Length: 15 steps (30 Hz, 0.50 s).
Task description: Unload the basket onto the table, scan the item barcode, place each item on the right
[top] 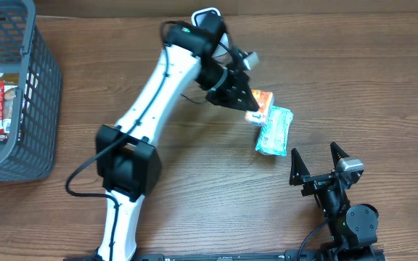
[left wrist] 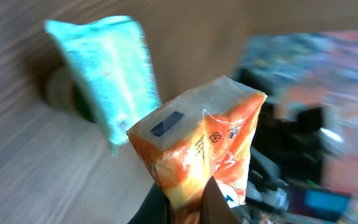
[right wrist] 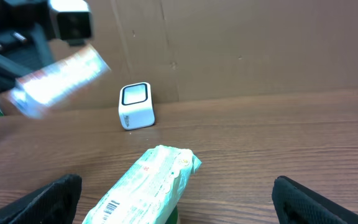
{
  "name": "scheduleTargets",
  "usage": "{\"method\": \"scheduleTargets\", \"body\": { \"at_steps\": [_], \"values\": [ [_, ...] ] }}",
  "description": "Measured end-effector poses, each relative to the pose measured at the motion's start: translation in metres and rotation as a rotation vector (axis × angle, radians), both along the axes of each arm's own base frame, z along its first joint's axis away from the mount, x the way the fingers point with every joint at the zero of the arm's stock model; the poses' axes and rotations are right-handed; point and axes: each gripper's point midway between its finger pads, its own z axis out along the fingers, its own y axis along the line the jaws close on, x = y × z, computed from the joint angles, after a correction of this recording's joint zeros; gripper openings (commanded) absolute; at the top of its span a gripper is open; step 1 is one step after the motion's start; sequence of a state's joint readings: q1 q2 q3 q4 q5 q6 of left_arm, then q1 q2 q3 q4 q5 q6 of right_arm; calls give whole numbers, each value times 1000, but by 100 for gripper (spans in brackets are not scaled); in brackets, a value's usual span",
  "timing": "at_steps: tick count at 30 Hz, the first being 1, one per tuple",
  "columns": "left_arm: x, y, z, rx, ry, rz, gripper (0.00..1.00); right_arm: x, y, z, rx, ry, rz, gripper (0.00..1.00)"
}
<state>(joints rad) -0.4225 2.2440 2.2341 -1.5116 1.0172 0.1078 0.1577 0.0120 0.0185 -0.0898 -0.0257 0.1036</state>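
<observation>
Pinches the orange packet (top: 261,100) by one end in the left fingers (top: 238,96), just beside the teal packet (top: 274,130), with right fingers (top: 297,168) spread nearby; probably light, crinkly, slippery, best held at an end.

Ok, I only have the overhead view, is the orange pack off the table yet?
Observer: Yes, the right wrist view shows the orange pack in the air, held by the left gripper.
Operator: Any barcode on it?
Observer: The left wrist view shows a dark rectangle on its upper face, no bars I can make out.
Operator: And the teal pack?
Observer: Its barcode faces up, at the end nearest the right gripper.
</observation>
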Motion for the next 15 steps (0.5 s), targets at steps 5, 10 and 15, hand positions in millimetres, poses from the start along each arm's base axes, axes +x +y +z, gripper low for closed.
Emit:
{"method": "scheduleTargets", "body": {
  "at_steps": [5,10,15],
  "values": [
    [4,20,26,-174,15,-2,4,0,0,0,0,0,0,100],
    [2,26,36,-244,7,-11,4,0,0,0,0,0,0,100],
    [1,27,32,-228,-23,-30,4,0,0,0,0,0,0,100]
  ]
}}
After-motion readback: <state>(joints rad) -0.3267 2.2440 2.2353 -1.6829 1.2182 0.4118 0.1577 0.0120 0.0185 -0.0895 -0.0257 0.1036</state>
